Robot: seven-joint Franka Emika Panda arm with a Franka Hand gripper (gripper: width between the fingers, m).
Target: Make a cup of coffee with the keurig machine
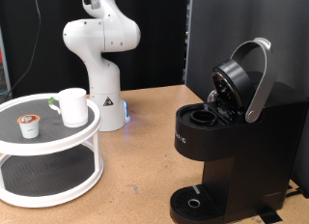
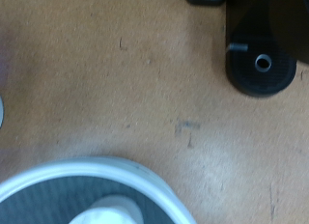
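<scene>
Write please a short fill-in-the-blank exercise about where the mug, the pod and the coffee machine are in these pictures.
1. The keurig machine has its lid ____.
2. The cup stands on the ____ tier of the round white stand.
3. Next to the cup sits a small coffee ____.
4. The drip base under the brew head is ____.

Missing words: open; top; pod; empty

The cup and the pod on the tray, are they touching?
Apart. The exterior view shows dark tray surface between the cup and the pod.
</scene>
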